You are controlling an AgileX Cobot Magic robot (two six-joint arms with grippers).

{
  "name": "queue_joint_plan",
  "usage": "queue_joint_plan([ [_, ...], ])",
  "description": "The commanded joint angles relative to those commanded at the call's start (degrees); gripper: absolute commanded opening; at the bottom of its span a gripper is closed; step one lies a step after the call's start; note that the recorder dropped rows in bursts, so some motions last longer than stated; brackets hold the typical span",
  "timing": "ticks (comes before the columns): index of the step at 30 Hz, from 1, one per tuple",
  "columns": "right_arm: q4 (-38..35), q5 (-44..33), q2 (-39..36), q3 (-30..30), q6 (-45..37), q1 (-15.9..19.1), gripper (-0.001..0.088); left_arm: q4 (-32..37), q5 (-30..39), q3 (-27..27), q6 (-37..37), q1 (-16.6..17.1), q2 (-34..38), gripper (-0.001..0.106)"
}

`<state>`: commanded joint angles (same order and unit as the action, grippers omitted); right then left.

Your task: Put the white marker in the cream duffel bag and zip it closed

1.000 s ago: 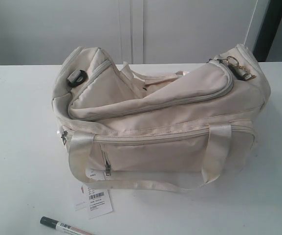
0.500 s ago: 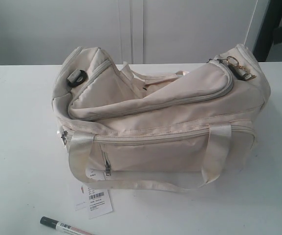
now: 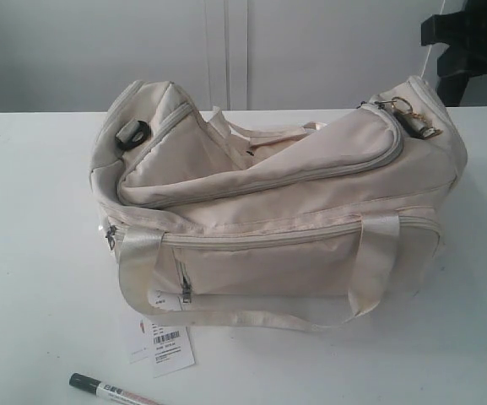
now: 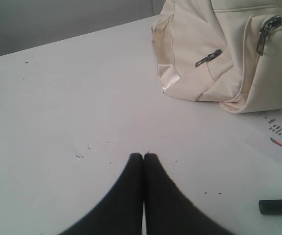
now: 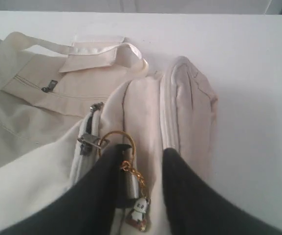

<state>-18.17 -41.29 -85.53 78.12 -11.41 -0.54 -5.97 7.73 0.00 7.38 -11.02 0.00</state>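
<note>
Cream duffel bag point(image 3: 294, 228) stands unzipped; white marker point(image 3: 110, 390) lies flat in front.

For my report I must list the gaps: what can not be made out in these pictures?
- The white marker: exterior view, barrel cut off by the bottom edge; left wrist view, only the cap end.
- Inside of the cream duffel bag: exterior view, hidden under its folded top flap.
- Print on the barcode tag: exterior view, too small.

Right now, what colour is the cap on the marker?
Dark grey to black. The cap shows best in the exterior view, on the end of the white marker.
</note>
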Motion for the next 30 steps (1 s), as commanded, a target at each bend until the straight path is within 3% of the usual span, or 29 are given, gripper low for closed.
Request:
queue_joint_plan([
  [2,0.0,-1.34,-1.04,1.43,0.0,0.0,0.0587,0.0,0.0,0.0,0.0,0.0,0.0,0.0],
  [5,0.24,-3.9,-2.38,3.17,0.0,0.0,0.067,-0.12,0.0,0.0,-0.31,0.0,0.0,0.0],
  [15,1.48,-6.97,-8.39,9.11,2.68,0.0,0.066,-2.95,0.0,0.0,-10.45,0.0,0.0,0.0],
  [23,1.92,-11.54,-15.13,14.98,4.18,1.18,0.066,-2.95,0.0,0.0,-11.92,0.0,0.0,0.0],
  [30,0.87,-11.02,-18.61,17.85,4.57,1.25,0.0644,-2.95,0.0,0.0,-11.92,0.0,0.0,0.0],
])
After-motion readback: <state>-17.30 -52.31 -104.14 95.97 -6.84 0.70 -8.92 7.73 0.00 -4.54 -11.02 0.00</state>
